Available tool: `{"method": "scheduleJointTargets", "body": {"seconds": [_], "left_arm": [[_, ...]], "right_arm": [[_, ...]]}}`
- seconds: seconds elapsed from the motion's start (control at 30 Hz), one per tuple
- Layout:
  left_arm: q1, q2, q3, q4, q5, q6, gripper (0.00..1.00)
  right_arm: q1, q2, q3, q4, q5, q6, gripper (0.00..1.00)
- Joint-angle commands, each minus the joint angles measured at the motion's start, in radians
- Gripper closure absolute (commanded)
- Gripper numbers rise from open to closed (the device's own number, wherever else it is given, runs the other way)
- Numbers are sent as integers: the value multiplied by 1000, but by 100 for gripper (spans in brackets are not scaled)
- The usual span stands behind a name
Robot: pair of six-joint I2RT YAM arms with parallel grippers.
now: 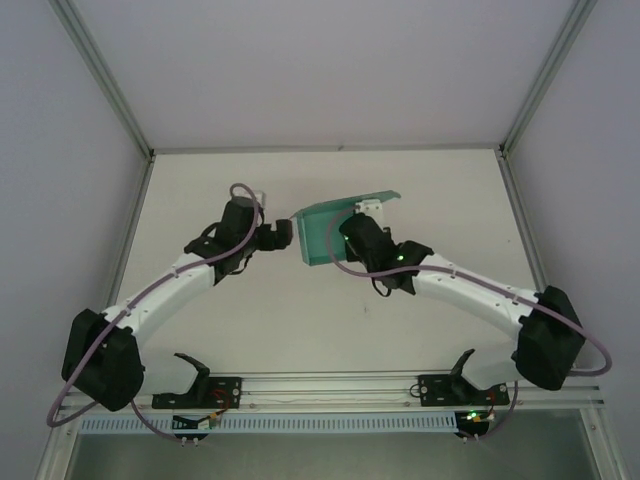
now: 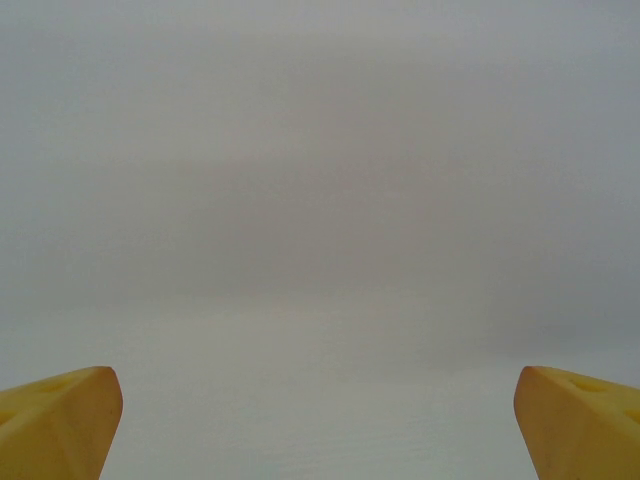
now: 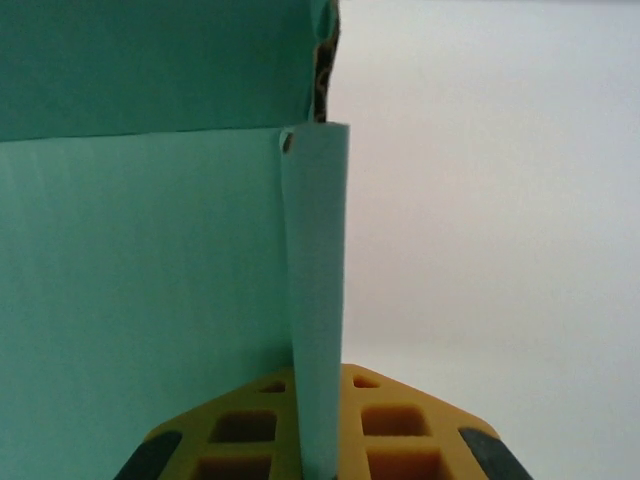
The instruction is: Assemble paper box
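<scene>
The paper box (image 1: 320,238) is near the middle of the surface (image 1: 300,330), a little toward the far side, and the right pincer (image 1: 369,209) holds it. It is already an open box. It is a teal-green tray, with a floor, raised side walls and a lid flap along the far edge. Its long axis goes roughly from left to right across the surface, and the right end lies somewhat farther away.

In the right wrist view the right pincer (image 3: 318,432) is closed on one thin flap (image 3: 318,260). The flap stands edge-on between the yellow fingers (image 3: 400,425), and the broad panel of the paper box (image 3: 140,280) spreads to the left of it. The paper looks thin, matte and smooth, with sharp die-cut edges and a crisp crease. I judge it will bend easily if it is pushed.

The left pincer (image 1: 283,234) is just beside the left, free edge of the box, so the paper lies to its right and close. From above I cannot tell if they touch. In its own wrist view the left pincer (image 2: 320,425) is wide open, with nothing between the yellow fingers (image 2: 60,420) but a pale blur.

The left arm is the nearer one to the free end, so I think the next fold falls to it, working against the right grip. I cannot tell if the low edge of the box rests on the surface.
</scene>
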Motion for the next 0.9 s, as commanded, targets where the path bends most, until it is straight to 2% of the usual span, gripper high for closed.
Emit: {"method": "scheduleJointTargets", "body": {"seconds": [0.0,0.1,0.27,0.43,0.57,0.63,0.73,0.87], "left_arm": [[6,-33,30,-241,-356,-81,0],[8,-63,11,-257,-393,-85,0],[8,-93,-30,-207,-325,-58,0],[10,-95,-39,-189,-295,-35,0],[10,-85,-43,-176,-283,-22,0],[9,-76,-38,-173,-278,-17,0],[9,-59,-30,-166,-270,-13,0],[9,-47,-27,-149,-229,-1,0]], "right_arm": [[-2,110,49,-190,-19,118,98],[-5,228,89,-206,-45,152,100],[-7,429,209,-292,-99,198,100],[-7,523,262,-328,-156,222,98],[-14,591,298,-391,-154,269,95],[-15,607,303,-397,-158,265,91],[-16,597,294,-375,-164,259,76],[-18,546,279,-344,-161,258,70]]}}
